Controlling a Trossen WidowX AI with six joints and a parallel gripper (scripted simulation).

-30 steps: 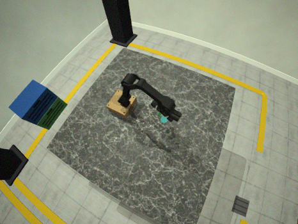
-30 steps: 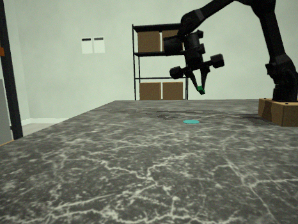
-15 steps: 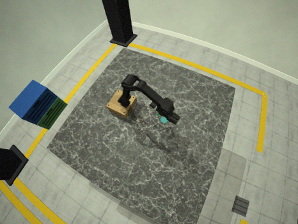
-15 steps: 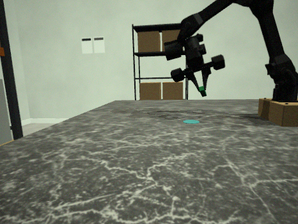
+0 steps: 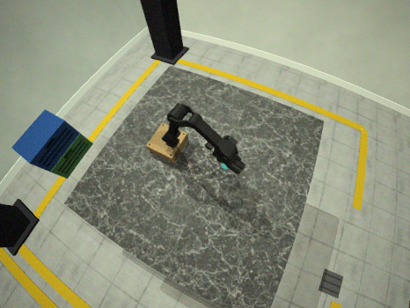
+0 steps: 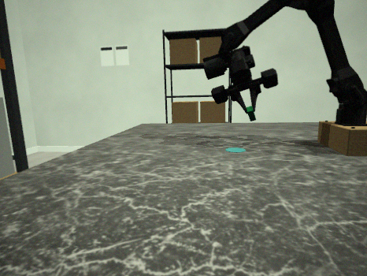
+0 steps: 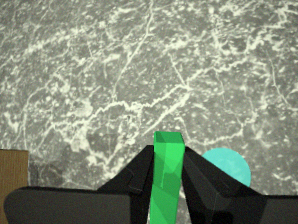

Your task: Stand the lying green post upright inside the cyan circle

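My gripper [image 7: 166,152] is shut on the green post [image 7: 167,180], which sticks out past the fingertips. In the exterior view the gripper [image 6: 247,103] hangs well above the dark marble table, pointing down at a slight tilt, with the post's green end [image 6: 250,113] showing below the fingers. The flat cyan circle [image 6: 235,150] lies on the table below and a little to the left of the post's end. In the wrist view the circle [image 7: 227,166] shows just to the right of the post, partly hidden by the right finger. In the top view the gripper [image 5: 232,165] covers most of the circle [image 5: 223,166].
The arm's wooden base block [image 5: 167,143] stands near the table's middle. A blue and green box [image 5: 50,143] sits off the table to the left. A black column [image 5: 164,28] stands at the far corner. A shelf with cardboard boxes [image 6: 195,75] stands behind the table.
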